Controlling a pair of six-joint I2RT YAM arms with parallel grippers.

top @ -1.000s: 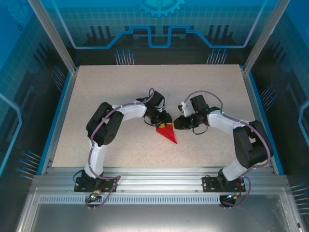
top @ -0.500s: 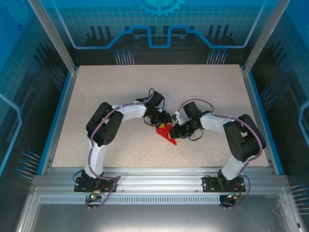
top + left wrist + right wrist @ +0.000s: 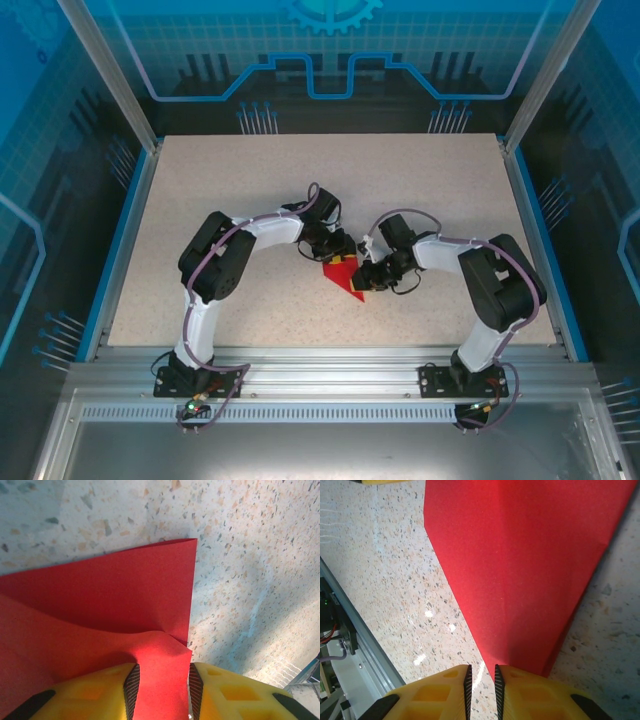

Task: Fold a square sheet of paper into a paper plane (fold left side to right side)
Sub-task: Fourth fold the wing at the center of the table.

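left gripper [image 3: 161, 692]: jaws part open, resting on the red paper [image 3: 100, 595]
right gripper [image 3: 481, 679]: jaws pinched nearly together, nothing between them, right at the paper's tip
looks mid-fold; next, carry the flap across to the right edge, line it up, then press the crease
paper is a creased pointed wedge, mid-bench [image 3: 250, 180] between both arms
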